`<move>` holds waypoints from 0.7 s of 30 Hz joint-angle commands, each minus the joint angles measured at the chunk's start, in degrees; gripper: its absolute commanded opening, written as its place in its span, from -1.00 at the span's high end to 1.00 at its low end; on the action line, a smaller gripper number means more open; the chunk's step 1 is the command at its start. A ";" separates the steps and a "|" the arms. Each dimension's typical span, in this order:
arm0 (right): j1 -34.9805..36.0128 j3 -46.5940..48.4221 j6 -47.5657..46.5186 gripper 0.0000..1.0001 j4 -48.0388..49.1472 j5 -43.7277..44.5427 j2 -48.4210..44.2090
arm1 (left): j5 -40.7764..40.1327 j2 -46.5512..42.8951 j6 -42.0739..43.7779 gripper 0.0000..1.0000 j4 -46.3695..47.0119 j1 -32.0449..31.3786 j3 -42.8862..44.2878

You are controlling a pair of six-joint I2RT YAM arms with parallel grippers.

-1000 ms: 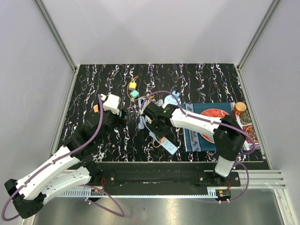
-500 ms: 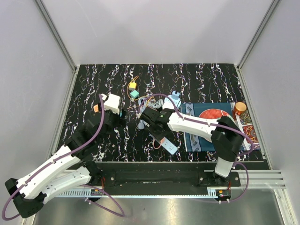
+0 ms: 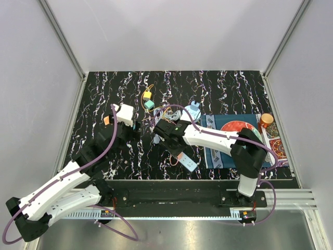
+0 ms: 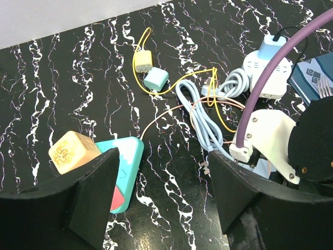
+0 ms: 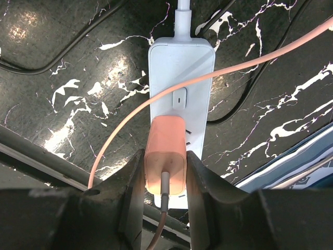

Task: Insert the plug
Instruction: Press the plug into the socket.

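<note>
My right gripper point(image 5: 165, 172) is shut on a salmon-orange plug point(image 5: 165, 156) with its orange cord point(image 5: 119, 135) trailing out. The plug stands against the face of a pale blue power strip point(image 5: 182, 67), just below the strip's button; its prongs are hidden, so I cannot tell how deep it sits. In the top view the strip point(image 3: 186, 160) lies near the table's front edge with the right gripper point(image 3: 171, 141) over its far end. My left gripper point(image 4: 161, 208) is open and empty, high over the black marbled table, left of the right arm point(image 4: 270, 135).
A teal and white adapter point(image 4: 125, 166) and a yellow cube point(image 4: 73, 152) lie by my left finger. Yellow point(image 4: 142, 61) and teal point(image 4: 156, 79) chargers, a coiled blue cable point(image 4: 200, 112) and a white adapter point(image 4: 268, 65) lie further back. A placemat with a plate point(image 3: 237, 130) and an orange cup point(image 3: 267, 120) are at right.
My right gripper has turned a little over the strip, holding the plug. The left arm has barely moved.
</note>
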 commanded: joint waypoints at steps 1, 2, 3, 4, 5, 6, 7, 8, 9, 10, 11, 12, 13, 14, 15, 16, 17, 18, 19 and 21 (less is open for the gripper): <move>-0.19 -2.39 -0.15 0.99 -0.86 0.03 6.90 | -3.17 -1.23 0.87 -0.46 1.22 0.34 0.18; -0.19 -1.15 -0.76 1.00 -0.68 0.03 6.98 | -3.44 -1.50 0.87 -0.46 1.14 0.42 0.18; -0.19 0.08 -1.12 1.00 -0.42 -0.23 7.07 | -3.79 -1.93 0.78 -0.46 1.22 0.34 0.27; -0.19 3.05 -1.56 1.00 -0.33 -0.41 7.77 | -4.40 -2.11 0.78 -0.46 1.22 0.42 0.27; -0.27 4.64 -2.43 1.00 -0.24 -0.41 8.21 | -4.84 -2.38 0.69 -0.47 1.05 0.34 0.27; -0.28 6.22 -2.79 0.99 -0.07 -1.02 8.82 | -5.28 -2.81 0.69 -0.48 0.96 0.42 0.27; -0.28 9.46 -3.23 0.99 -0.07 -1.29 9.61 | -5.89 -3.08 0.69 -0.50 0.87 0.42 0.19; -0.28 11.06 -4.01 0.99 0.02 -1.46 11.27 | -6.25 -3.43 0.69 -0.50 0.87 0.42 0.18; -0.28 14.21 -4.46 0.99 -0.06 -1.90 12.16 | -6.51 -3.87 0.69 -0.50 0.78 0.42 0.01; -0.28 15.63 -4.90 1.00 0.20 -1.82 13.82 | -6.95 -4.05 0.69 -0.52 0.70 0.42 0.10; -0.28 16.95 -5.60 1.00 0.55 -1.73 14.54 | -7.04 -4.22 0.60 -0.52 0.52 0.42 0.10; -0.36 19.40 -5.60 1.00 0.99 -1.55 15.15 | -7.22 -4.48 0.60 -0.52 0.43 0.42 0.10; -0.36 20.64 -5.60 1.00 1.34 -1.47 16.29 | -7.65 -4.49 0.52 -0.53 0.34 0.42 0.18; -0.62 21.79 -5.60 1.00 2.04 -1.55 16.91 | -7.75 -4.49 0.52 -0.53 0.17 0.42 0.18; -0.89 24.49 -7.08 0.99 2.22 -2.07 17.53 | -7.83 -4.40 0.52 -0.54 -0.01 0.42 0.27; -1.33 25.74 -7.10 0.99 2.39 -2.25 18.66 | -7.92 -4.40 0.43 -0.54 -0.09 0.42 0.36; -1.50 26.80 -7.27 1.00 3.00 -2.52 19.20 | -7.92 -4.31 0.43 -0.54 -0.10 0.42 0.45; -1.68 28.63 -7.19 0.99 3.36 -3.13 19.72 | -7.92 -4.14 0.51 -0.54 -0.10 0.42 0.45; -2.03 29.26 -7.27 0.99 3.71 -3.57 20.77 | -7.92 -4.05 0.43 -0.55 -0.18 0.42 0.45; -2.21 30.67 -7.27 0.75 3.89 -4.10 21.48 | -8.01 -3.70 0.34 -0.57 -0.27 0.42 0.54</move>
